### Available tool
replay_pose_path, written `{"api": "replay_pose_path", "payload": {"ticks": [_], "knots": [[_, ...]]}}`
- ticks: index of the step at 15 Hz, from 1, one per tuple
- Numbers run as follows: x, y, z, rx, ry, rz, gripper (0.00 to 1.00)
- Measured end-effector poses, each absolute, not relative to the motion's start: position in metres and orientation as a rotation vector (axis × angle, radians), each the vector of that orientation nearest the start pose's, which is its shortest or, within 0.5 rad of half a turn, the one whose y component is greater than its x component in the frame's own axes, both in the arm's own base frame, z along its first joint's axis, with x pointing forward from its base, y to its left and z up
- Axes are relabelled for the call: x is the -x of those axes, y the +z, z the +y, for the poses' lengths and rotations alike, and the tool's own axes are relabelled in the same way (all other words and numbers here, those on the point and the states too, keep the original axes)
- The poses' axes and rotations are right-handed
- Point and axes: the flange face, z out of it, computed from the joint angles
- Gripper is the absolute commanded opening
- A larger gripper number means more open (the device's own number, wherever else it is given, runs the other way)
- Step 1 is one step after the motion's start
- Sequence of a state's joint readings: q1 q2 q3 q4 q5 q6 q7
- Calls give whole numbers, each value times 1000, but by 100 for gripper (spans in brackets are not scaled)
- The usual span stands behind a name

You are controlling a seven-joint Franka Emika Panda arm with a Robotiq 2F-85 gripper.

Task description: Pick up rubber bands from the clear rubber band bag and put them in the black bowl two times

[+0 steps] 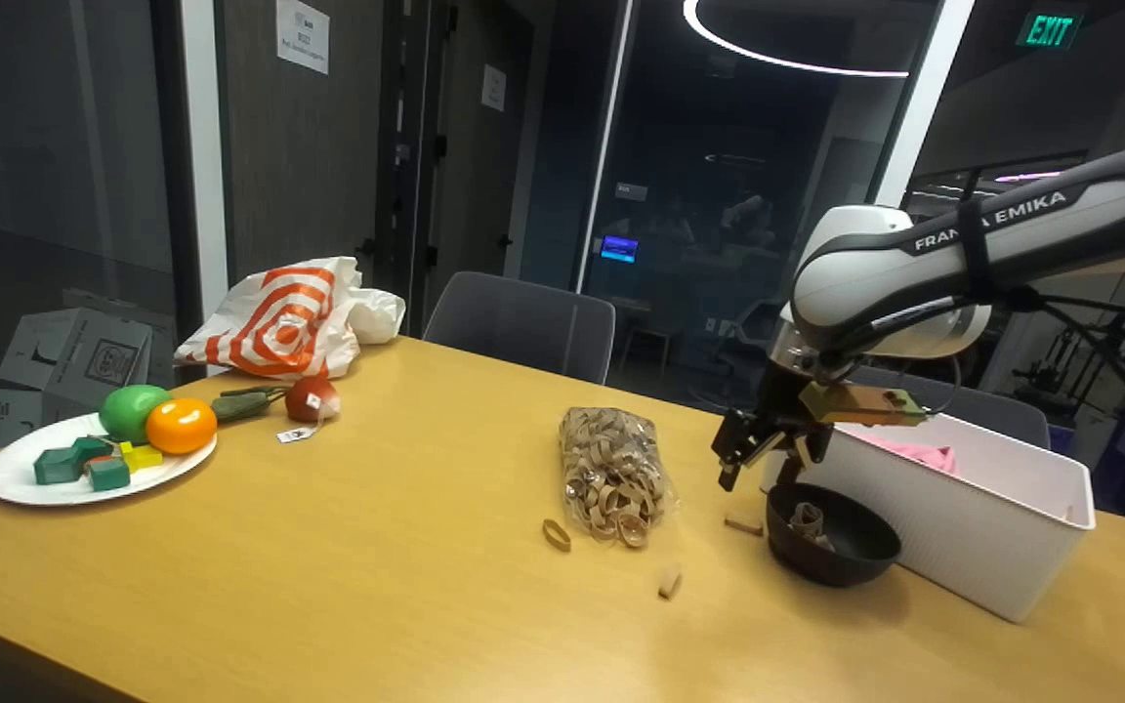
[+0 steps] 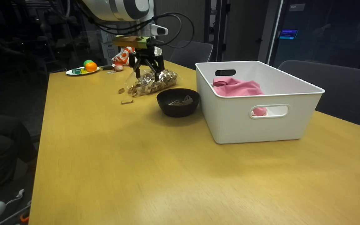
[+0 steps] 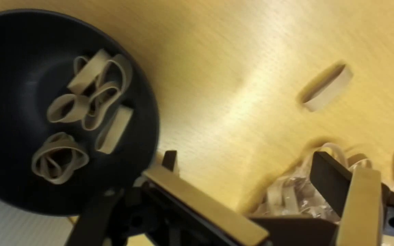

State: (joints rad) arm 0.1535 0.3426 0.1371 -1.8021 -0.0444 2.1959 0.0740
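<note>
Green sign [image 1: 1049, 31] reads EXIT, arm [image 1: 1061, 229] apparently FRANKA EMIKA, gripper [image 2: 147, 78] spread wide near the black bowl [image 2: 178, 110].

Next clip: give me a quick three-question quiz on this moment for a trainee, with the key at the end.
1. True or false: the gripper stands open.
2. The cloth in the white box is: (a) green, (b) pink, (c) blue.
3. Name three places where rubber bands lie.

Key:
1. True.
2. b.
3. In the bowl, in the clear bag, and loose on the table.
</note>
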Motion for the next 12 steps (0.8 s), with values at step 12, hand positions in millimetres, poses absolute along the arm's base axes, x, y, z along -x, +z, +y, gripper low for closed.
{"api": "replay_pose_path", "payload": {"ticks": [12], "knots": [[-578, 328, 300, 2833, -138, -1026, 100]]}}
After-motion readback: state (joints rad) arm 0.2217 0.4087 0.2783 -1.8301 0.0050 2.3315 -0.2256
